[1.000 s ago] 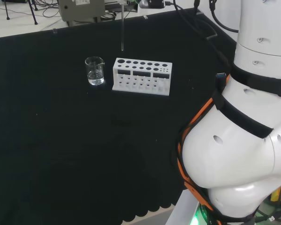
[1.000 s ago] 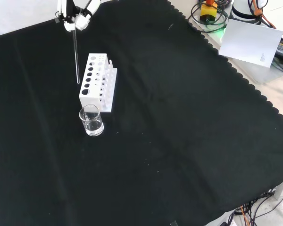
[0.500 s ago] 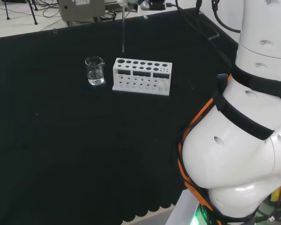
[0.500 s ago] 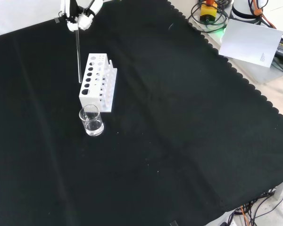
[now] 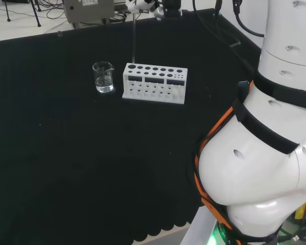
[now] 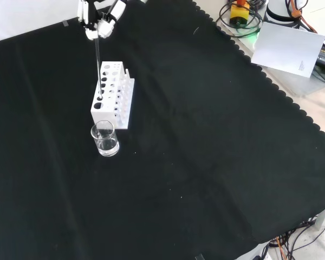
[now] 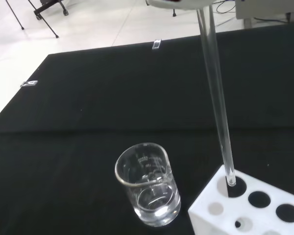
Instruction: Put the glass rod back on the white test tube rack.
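From my station I see the black and white hand [image 6: 97, 24] at the top of the front view, fingers curled round the upper end of the thin clear glass rod [image 6: 98, 65]. The rod hangs close to upright, and its lower tip sits right at the mouth of the end hole in the white plastic test tube rack [image 6: 112, 97], the hole nearest the small clear glass beaker [image 6: 105, 139]. In the wrist view the rod [image 7: 215, 93] ends at that hole's rim in the rack [image 7: 250, 205]; I cannot tell how far in it reaches. In the head view the rod [image 5: 133, 38] stands over the rack's left end [image 5: 154, 83], with the hand [image 5: 137, 5] at the top edge.

The beaker [image 7: 148, 185] carries faint white graduation marks on its wall, too small for me to read; a little clear liquid lies at its bottom. It stands just beside the rack's end, not touching it.

The black cloth [image 6: 206, 162] lies open and bare over the wide stretch to the right of the rack in the front view, out to its scalloped edge. A white sheet of paper [image 6: 290, 49] lies beyond that edge.
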